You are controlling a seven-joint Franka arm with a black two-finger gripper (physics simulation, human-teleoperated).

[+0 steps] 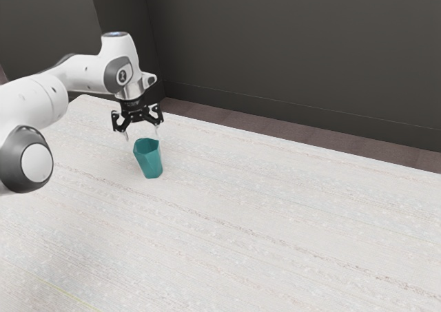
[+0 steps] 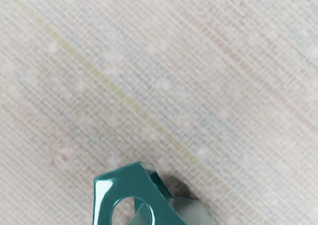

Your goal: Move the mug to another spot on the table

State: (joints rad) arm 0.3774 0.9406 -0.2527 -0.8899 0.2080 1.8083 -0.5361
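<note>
Open gripper over a teal mug on a pale desk

The gripper (image 1: 142,136) points straight down with its two fingers spread apart and nothing held between them. The fingertips sit level with, or just above, the rim of the mug (image 1: 148,158), one to each side. Whether either tip touches the rim cannot be told. The mug is teal with faceted sides and stands on the desk (image 1: 275,229), mouth up, toward the far side and on the exterior view's left. In the wrist view the mug (image 2: 149,185) lies directly under the hand, and a round hole shows through its teal body. The desk (image 2: 149,61) spreads out around it, whitish with a fine grain. The white arm (image 1: 62,91) reaches in from the exterior view's left, and a dark wall (image 1: 289,43) rises beyond the desk's far edge.
</note>
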